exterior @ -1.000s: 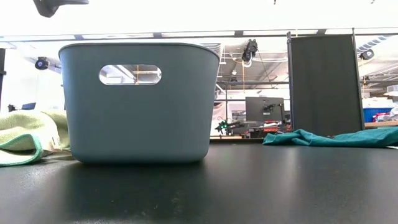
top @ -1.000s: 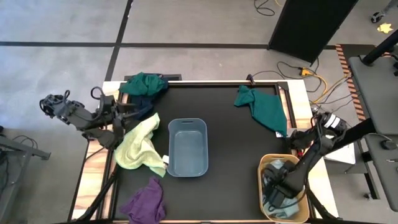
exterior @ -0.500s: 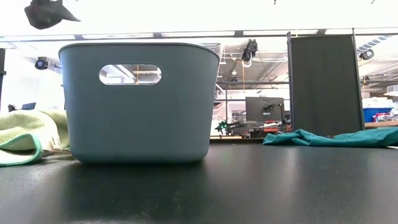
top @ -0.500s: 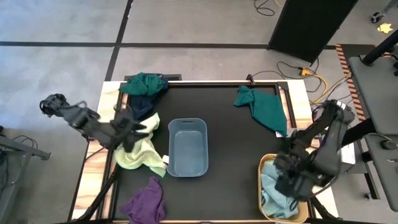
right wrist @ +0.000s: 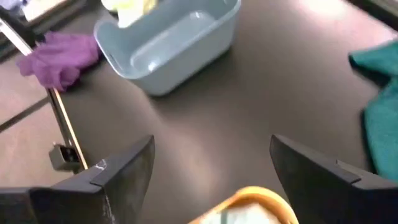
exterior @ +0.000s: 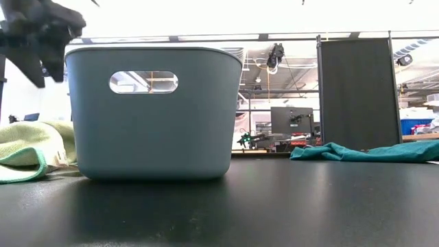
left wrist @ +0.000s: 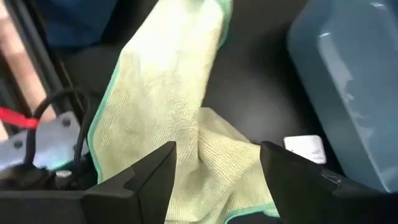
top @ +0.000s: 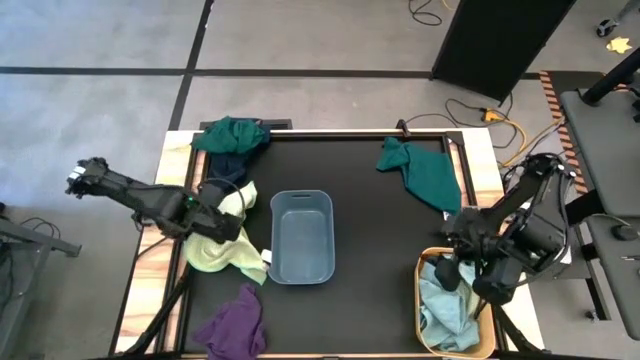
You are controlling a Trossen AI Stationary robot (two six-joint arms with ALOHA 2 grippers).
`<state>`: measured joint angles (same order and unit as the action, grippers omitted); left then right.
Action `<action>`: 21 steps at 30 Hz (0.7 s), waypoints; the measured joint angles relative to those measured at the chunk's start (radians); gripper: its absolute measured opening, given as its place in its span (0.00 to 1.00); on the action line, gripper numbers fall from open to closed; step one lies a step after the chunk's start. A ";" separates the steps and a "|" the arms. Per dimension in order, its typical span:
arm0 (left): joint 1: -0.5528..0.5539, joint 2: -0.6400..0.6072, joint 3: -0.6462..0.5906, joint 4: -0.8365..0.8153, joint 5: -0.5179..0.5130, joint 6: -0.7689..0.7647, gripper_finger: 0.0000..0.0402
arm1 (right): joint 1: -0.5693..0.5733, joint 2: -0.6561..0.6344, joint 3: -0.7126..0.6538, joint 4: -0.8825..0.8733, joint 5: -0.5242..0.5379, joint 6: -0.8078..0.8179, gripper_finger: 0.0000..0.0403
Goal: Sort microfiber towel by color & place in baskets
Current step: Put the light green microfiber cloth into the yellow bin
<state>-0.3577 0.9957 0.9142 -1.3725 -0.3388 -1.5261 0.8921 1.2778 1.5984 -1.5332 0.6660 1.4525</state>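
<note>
Microfiber towels lie scattered on the black table (top: 360, 200) around the grey-blue basket (top: 301, 236), seen from above: pale yellow-green towel (top: 228, 240) just left of it, purple towel (top: 235, 322) below-left at the table edge, dark green towel (top: 232, 135) over a navy towel (top: 230, 166) at the far left corner, teal-green towel (top: 425, 172) to its upper right. Yellow-orange basket (top: 455, 305) sits at the near right corner, a light blue towel (top: 440, 305) inside. Left pincer (top: 215, 222) hangs over the yellow-green towel; right pincer (top: 458, 270) hovers above the orange basket. Low view: grey-blue basket upright, teal-green towel flat to its right. Left wrist view: fingers (left wrist: 140, 183) spread apart, empty, yellow-green towel between and below. Right wrist view: fingers (right wrist: 118, 174) spread wide, holding nothing, above the orange rim.
</note>
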 joint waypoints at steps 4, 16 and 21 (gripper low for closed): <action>0.120 0.040 -0.048 0.016 0.089 0.053 0.56 | -0.031 0.001 0.001 0.098 0.033 -0.112 0.75; 0.332 0.105 -0.364 0.449 0.253 0.206 0.56 | -0.048 0.023 0.001 0.191 0.041 -0.208 0.70; 0.332 0.170 -0.432 0.531 0.251 0.211 0.52 | -0.048 0.021 0.009 0.196 0.042 -0.220 0.69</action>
<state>-0.0257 1.1660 0.4825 -0.8413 -0.0876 -1.3151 0.8436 1.2984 1.6077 -1.3369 0.7076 1.2322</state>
